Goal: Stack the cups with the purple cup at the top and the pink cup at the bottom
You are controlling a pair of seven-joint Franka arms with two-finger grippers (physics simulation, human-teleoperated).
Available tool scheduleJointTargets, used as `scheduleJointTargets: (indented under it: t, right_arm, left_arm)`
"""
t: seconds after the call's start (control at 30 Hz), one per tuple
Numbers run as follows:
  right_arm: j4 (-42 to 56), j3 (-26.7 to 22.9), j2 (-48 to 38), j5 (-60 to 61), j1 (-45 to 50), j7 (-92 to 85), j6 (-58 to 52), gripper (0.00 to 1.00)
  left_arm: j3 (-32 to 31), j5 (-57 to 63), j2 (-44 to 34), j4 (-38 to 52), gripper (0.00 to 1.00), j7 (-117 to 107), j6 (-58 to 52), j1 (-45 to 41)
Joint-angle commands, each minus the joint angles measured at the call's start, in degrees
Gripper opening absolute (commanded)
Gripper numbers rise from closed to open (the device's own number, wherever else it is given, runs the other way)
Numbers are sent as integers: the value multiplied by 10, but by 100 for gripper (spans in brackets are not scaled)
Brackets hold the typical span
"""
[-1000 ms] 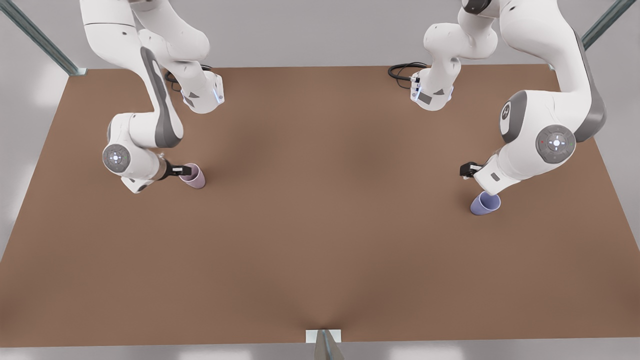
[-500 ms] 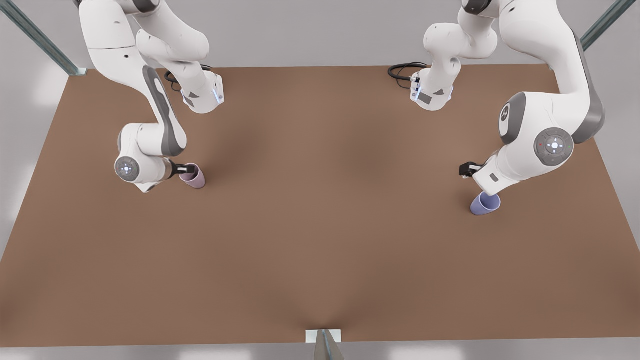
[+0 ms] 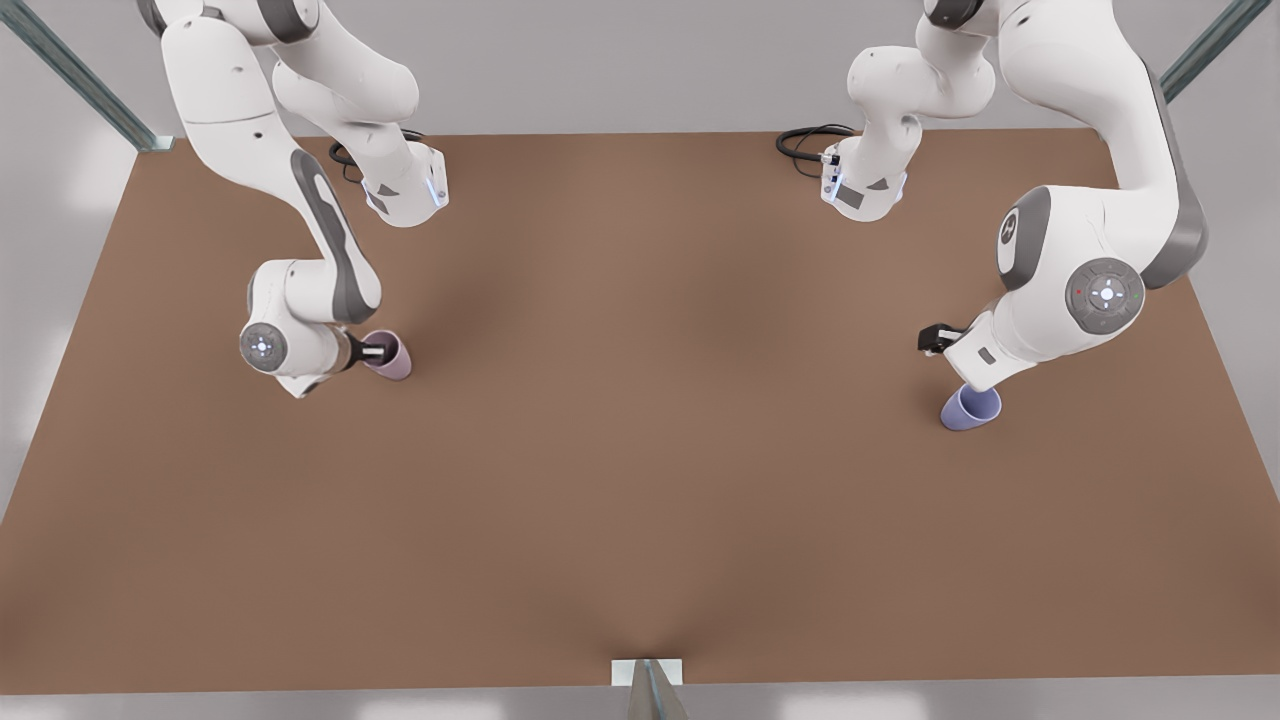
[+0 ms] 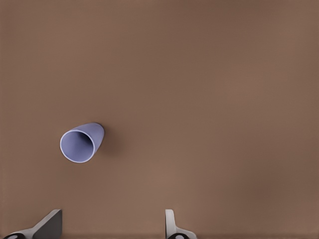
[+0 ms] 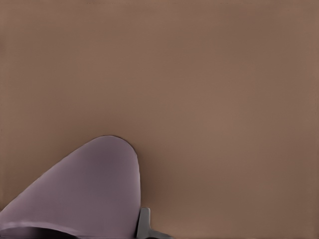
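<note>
Nothing is stacked yet. The right gripper (image 3: 372, 349) straddles the pink cup's (image 3: 390, 358) rim, grip uncertain. The left gripper (image 4: 112, 224), fingers apart, hovers above the purple cup (image 3: 968, 408), well apart across the table (image 3: 640, 500).

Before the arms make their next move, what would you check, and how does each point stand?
1. Pink cup standing on the table: ok.
2. Right gripper at the pink cup's rim: ok. Firm hold: cannot tell.
3. Purple cup standing, mouth up: ok.
4. Left gripper open: ok. Around the purple cup: not ok, the cup sits off to one side.
5. Cups stacked: not ok, they stand far apart.
</note>
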Motion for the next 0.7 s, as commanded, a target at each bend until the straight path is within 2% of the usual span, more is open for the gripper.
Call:
scheduleJointTargets:
  t: [0.0, 0.03, 0.13, 0.23, 0.37, 0.4, 0.5, 0.57, 0.67]
  right_arm:
    - [29, 4, -1, -3, 4, 43, -37, 21]
    - [67, 6, 5, -1, 24, 74, -76, 21]
    - [146, 7, 38, 25, 75, 143, -91, 21]
    - [330, 7, 120, 47, 158, 290, -173, 21]
    - [542, 139, 273, 49, 159, 356, -181, 21]
    - [581, 153, 302, 48, 179, 383, -188, 21]
    - [729, 151, 396, 49, 267, 463, -190, 21]
    - [838, 152, 473, 50, 330, 537, -151, 21]
    - [892, 164, 535, 55, 369, 576, 8, 21]
  left_arm:
    - [0, 1, 0, 0, 100, 1, 0, 0]
    - [0, 1, 0, 0, 100, 1, 1, 0]
    - [0, 1, 0, 0, 100, 1, 1, 0]
    - [1, 2, -1, 0, 100, 2, 9, 1]
    - [10, -2, -6, 6, 100, 5, 39, 1]
    - [10, -2, -8, 6, 100, 9, 53, 1]
    - [11, 2, -12, 7, 100, 14, 54, 1]
    - [11, 2, -17, 0, 100, 23, 54, 1]
    - [42, -3, -1, -29, 100, 29, 135, 5]
